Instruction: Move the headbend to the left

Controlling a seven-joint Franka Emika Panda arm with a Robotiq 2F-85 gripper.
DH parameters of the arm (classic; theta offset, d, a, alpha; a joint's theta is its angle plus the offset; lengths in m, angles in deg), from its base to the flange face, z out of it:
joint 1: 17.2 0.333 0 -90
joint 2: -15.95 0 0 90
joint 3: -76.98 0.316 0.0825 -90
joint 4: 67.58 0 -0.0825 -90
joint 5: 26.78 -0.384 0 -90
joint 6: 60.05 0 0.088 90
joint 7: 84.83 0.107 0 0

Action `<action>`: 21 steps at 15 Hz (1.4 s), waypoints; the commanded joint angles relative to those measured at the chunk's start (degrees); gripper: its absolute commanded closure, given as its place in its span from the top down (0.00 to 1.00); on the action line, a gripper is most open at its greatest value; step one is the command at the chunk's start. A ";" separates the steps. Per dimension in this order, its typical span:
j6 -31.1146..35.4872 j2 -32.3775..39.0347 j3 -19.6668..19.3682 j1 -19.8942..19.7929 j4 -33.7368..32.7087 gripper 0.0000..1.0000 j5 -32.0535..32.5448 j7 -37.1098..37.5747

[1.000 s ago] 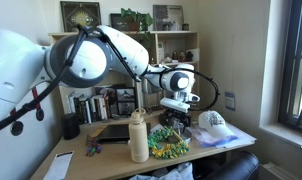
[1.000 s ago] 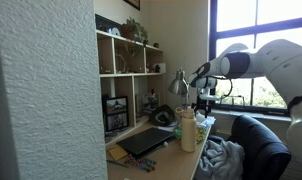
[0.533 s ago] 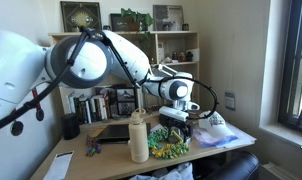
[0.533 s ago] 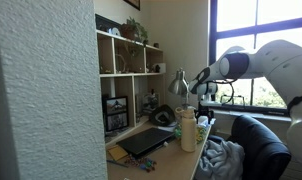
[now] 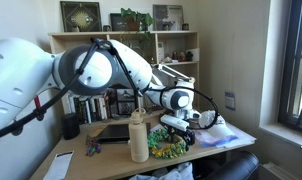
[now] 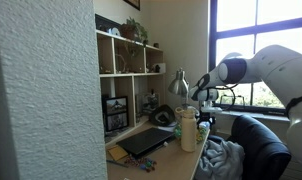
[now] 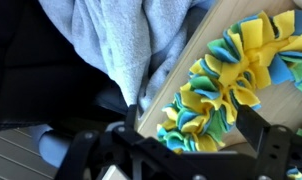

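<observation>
Hovering over the headbend, half hidden behind a bottle, the end effector spread

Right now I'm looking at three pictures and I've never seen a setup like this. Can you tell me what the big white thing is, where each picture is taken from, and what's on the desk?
The big white thing is a robot arm, steered by a person. At its end sits a pincer for grasping.

Two pictures come from cameras standing in the room, looking at the wooden desk from different places. The third comes from a camera on the arm's wrist, looking down past the pincer.

On the desk are a frilly green-and-yellow headband, a pale bottle, a white cap and a flat dark device. The wrist view also shows grey cloth beside the desk edge.

The pincer hangs close above the headband. It looks open and holds nothing.
</observation>
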 commanded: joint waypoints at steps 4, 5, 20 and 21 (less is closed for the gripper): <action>6.29 4.36 0.81 -0.05 -2.48 1.00 -0.80 2.59; 7.33 4.86 0.95 0.00 -2.76 1.00 -0.76 2.72; 12.01 7.33 0.51 0.56 -4.37 0.25 0.11 4.12; 11.89 7.20 0.52 0.55 -4.34 0.16 0.02 4.24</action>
